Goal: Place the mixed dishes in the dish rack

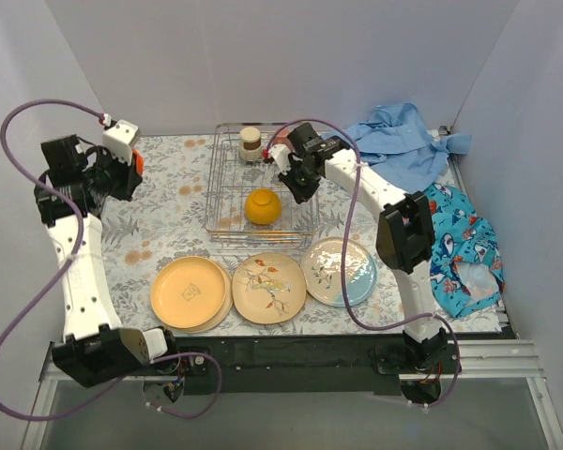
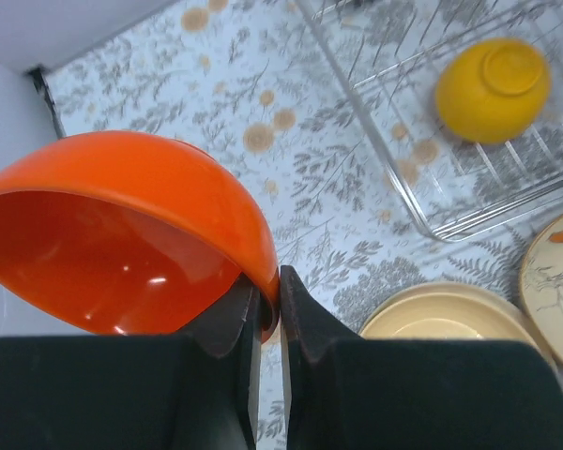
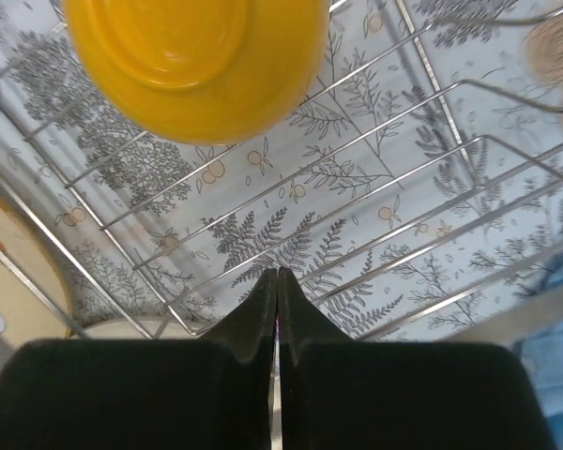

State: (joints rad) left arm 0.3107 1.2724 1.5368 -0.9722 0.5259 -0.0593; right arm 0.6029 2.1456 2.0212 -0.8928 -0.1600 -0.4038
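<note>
My left gripper [image 2: 270, 298] is shut on the rim of an orange bowl [image 2: 122, 225] and holds it tilted above the table at the far left [image 1: 137, 165]. The wire dish rack [image 1: 227, 230] holds an upside-down yellow-orange bowl [image 1: 263, 206] and a small cup [image 1: 251, 142]. My right gripper [image 3: 278, 277] is shut and empty, hovering over the rack floor [image 3: 403, 187] just beside the yellow bowl [image 3: 197, 56]; in the top view it [image 1: 298, 187] is at the rack's right side. In front of the rack lie two stacked yellow-tan plates [image 1: 190, 292], a floral plate [image 1: 268, 287] and a cream-and-blue plate [image 1: 339, 271].
Two blue cloths lie at the right: a plain one [image 1: 399, 141] behind the right arm and a patterned one [image 1: 460, 253] by the wall. White walls close in the table on three sides. The left wrist view shows the rack's near corner [image 2: 432, 225] and the yellow plates [image 2: 450, 314].
</note>
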